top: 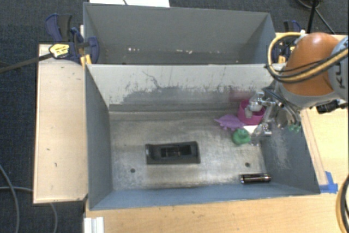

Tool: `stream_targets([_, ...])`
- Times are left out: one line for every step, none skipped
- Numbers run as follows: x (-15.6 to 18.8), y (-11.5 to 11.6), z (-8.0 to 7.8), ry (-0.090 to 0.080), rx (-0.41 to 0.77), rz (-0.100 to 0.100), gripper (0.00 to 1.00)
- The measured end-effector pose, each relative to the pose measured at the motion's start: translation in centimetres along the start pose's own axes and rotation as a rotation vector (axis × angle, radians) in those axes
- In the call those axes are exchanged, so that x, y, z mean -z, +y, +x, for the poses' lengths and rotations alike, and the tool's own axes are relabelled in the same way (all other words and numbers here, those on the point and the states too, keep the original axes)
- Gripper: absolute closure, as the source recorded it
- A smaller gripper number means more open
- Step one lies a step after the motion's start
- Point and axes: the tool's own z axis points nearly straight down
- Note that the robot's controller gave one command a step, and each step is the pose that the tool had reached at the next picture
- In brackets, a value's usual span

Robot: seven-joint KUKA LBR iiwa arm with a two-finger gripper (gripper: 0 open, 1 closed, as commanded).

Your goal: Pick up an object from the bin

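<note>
**Two black things lie apart; a small coloured heap sits at the tool**

Four small coloured pieces make up the heap on the right of the grey bin's floor, toward the far wall. A pink thing is farthest back, its shape hard to make out. A flat purple piece juts out to the left of it. A round green thing lies nearest to the viewer, and a white scrap shows between the green and the pink.

The tool is low in the bin, just to the right of this heap, close against the pink thing and the white scrap. I cannot tell whether it touches either of them. I also cannot tell whether the tool is open or closed, or whether it grips anything.

Behind the tool, the arm reaches in over the right rim. It carries an orange cover with cables looped across it.

The rest of the floor holds two black things, well apart from the heap and from each other. A black rectangular thing lies flat near the middle. A short black cylinder lies on its side by the near wall, on the right.
</note>
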Motion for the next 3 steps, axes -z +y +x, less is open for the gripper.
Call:
stream_targets([-0.8,1.3,-0.9,-0.017,0.005,-0.017,0.0])
stream_targets([-3.8,2.4,-0.3,0.023,-0.112,0.001,1.0])
stream_targets([-3.8,2.4,-0.3,0.023,-0.11,0.001,1.0])
